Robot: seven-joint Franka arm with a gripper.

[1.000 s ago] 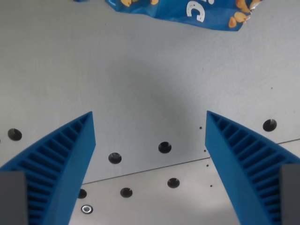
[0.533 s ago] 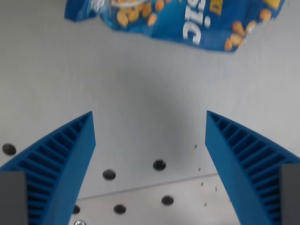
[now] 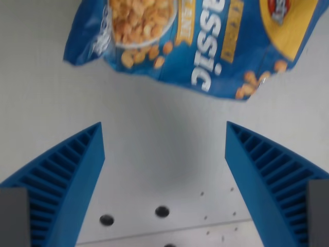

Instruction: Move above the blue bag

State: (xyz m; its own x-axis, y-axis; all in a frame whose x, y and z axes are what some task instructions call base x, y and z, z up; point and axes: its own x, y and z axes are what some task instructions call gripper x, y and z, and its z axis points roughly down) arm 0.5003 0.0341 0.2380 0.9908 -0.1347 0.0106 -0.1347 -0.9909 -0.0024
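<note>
A blue snack bag (image 3: 195, 46) with white lettering and pictured orange snacks lies flat on the grey table, filling the top of the wrist view and cut off by the upper edge. My gripper (image 3: 164, 135) is open, its two blue ribbed fingers (image 3: 67, 175) spread wide at the lower left and lower right. Nothing is between them but bare table. The bag's lower edge lies just beyond the fingertips, apart from them.
The grey table (image 3: 154, 134) has a few dark round holes (image 3: 162, 211) near the bottom of the view, and a seam line runs across just below them.
The whole scene has slid down the view, so the camera has moved toward the bag. Much more of the bag shows now. The fingers keep the same spread.
</note>
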